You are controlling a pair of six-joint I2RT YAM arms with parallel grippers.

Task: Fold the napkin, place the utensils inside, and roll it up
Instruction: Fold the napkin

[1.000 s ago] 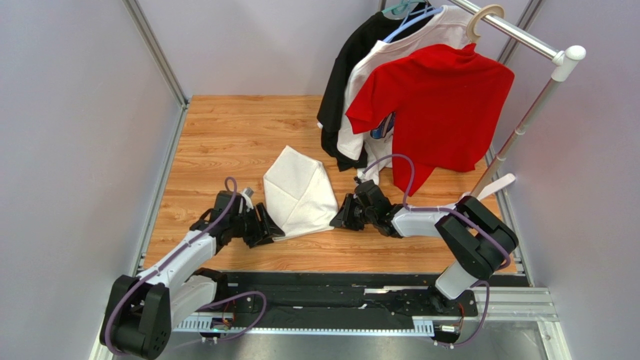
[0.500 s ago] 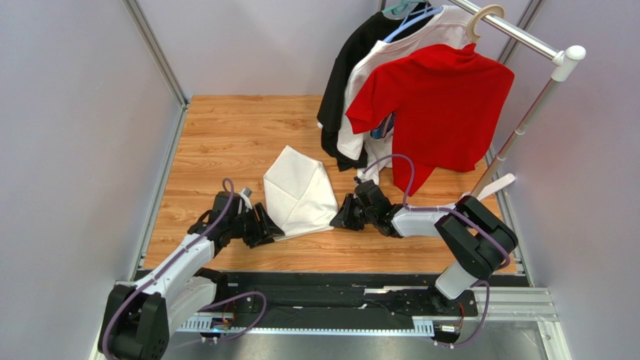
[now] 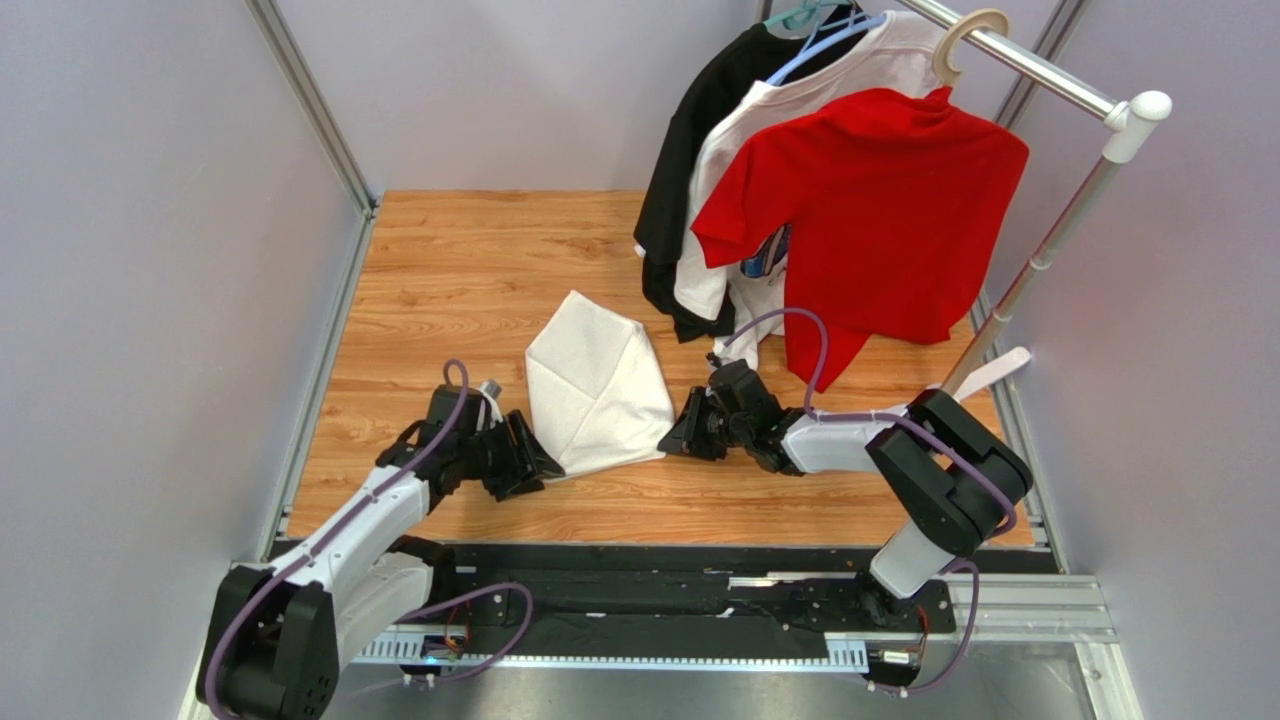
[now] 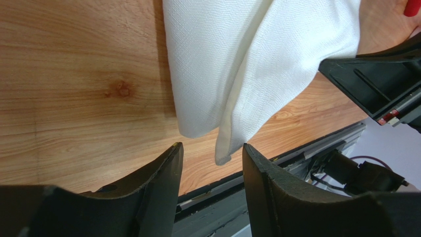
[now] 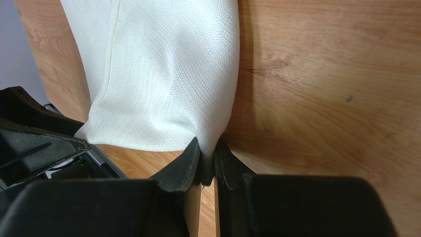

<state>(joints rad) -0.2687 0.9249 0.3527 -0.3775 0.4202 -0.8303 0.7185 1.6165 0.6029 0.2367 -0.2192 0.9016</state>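
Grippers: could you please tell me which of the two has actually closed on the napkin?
The right gripper: its jaws are pinched shut on a corner of the napkin. The left gripper has its jaws open, another corner lying loose between them.

Premises: a robotics test cell in a lab, not a domestic room.

Grounds:
- Plain grey wall panels (image 3: 150, 300) close the bay at 9, 12 and 3 o'clock, held by bare aluminium posts (image 3: 308, 98).
- A wood-grain surface (image 3: 451, 270) fills the bay.
- The left arm (image 3: 361, 525) and right arm (image 3: 842, 443) are bolted to a black mounting rail (image 3: 676, 578) at 6 o'clock, with purple cables (image 3: 821, 368) running exposed.
- A garment rack (image 3: 1052, 71) at 2 o'clock carries a red shirt (image 3: 887, 195), a white shirt (image 3: 736, 165) and a black garment (image 3: 691, 150) on hangers.
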